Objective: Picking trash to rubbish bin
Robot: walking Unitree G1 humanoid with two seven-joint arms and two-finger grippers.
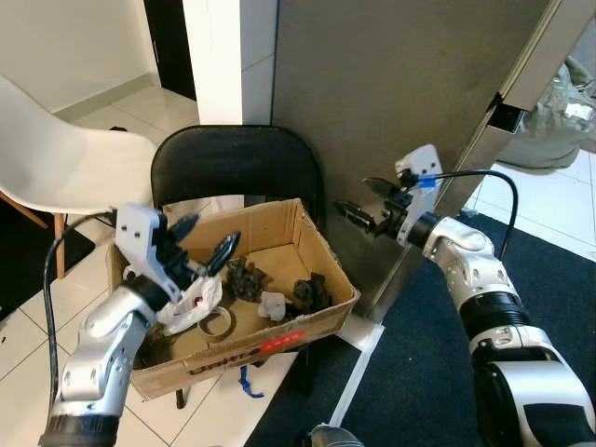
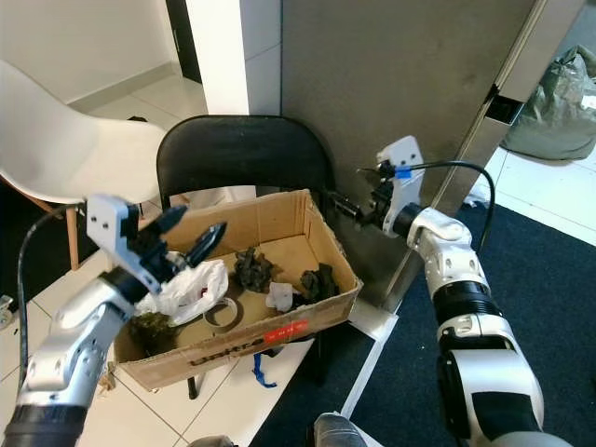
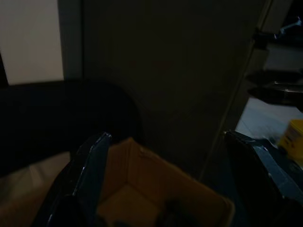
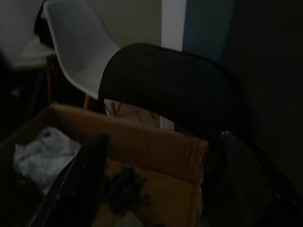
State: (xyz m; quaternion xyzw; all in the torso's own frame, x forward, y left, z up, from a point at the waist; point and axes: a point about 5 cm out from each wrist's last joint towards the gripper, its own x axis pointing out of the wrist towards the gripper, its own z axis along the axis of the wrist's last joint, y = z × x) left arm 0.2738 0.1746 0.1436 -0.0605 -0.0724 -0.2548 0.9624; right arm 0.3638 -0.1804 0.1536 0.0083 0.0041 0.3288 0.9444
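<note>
Left eye view: left gripper [image 1: 207, 239], fingers apart, hovers above the cardboard box [image 1: 317, 244]; right gripper [image 1: 368, 200], fingers spread, beyond its right side.

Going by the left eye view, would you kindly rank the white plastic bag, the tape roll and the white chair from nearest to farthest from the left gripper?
From the left gripper:
1. White plastic bag, just beneath it in the box.
2. Tape roll, lower on the box floor.
3. White chair, outside the box, on the robot's left.

We've got a black chair [image 1: 237, 168] w/ a white shell chair [image 1: 56, 158] to its left, both on pale floor tiles [image 1: 140, 107]. Big grey panel [image 1: 391, 84] behind, dark carpet [image 1: 410, 372] on the right, white wall [image 1: 70, 42] at the back, pretty well lit.
</note>
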